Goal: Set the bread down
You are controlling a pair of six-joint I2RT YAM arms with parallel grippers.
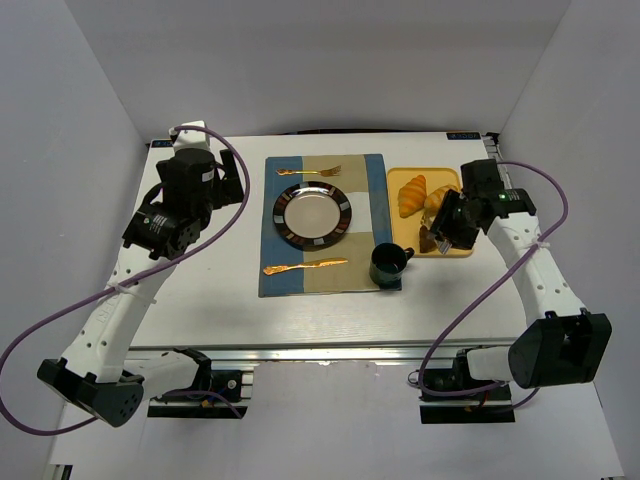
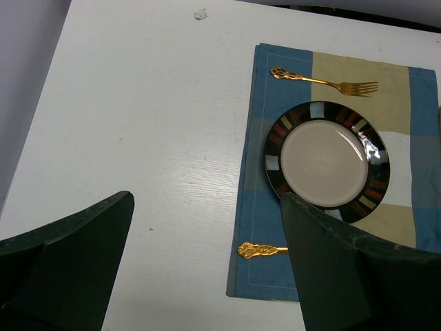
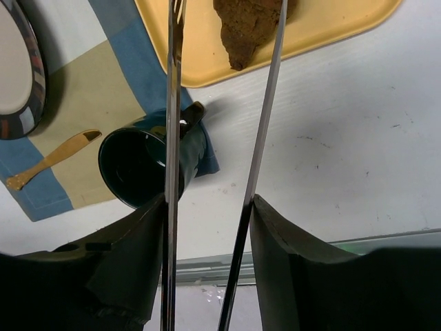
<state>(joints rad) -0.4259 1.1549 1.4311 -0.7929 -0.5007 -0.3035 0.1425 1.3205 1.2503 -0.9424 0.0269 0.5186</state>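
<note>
The bread (image 3: pixel 248 27) is a small dark brown croissant lying at the near edge of the yellow tray (image 3: pixel 331 27); it also shows in the top view (image 1: pixel 428 239). My right gripper (image 3: pixel 208 200) is shut on a pair of metal tongs (image 3: pixel 265 117). The two blades reach out to the bread, the right one over its edge and the left one a little apart from it. My left gripper (image 2: pixel 207 207) is open and empty, above the table left of the placemat (image 2: pixel 256 200). The striped plate (image 1: pixel 314 216) on the placemat is bare.
Two golden croissants lie on the yellow tray (image 1: pixel 400 176). A dark green cup (image 1: pixel 388 264) stands at the placemat's near right corner, close to the tongs (image 3: pixel 138 169). A gold fork (image 1: pixel 310 171) and knife (image 1: pixel 305 267) flank the plate.
</note>
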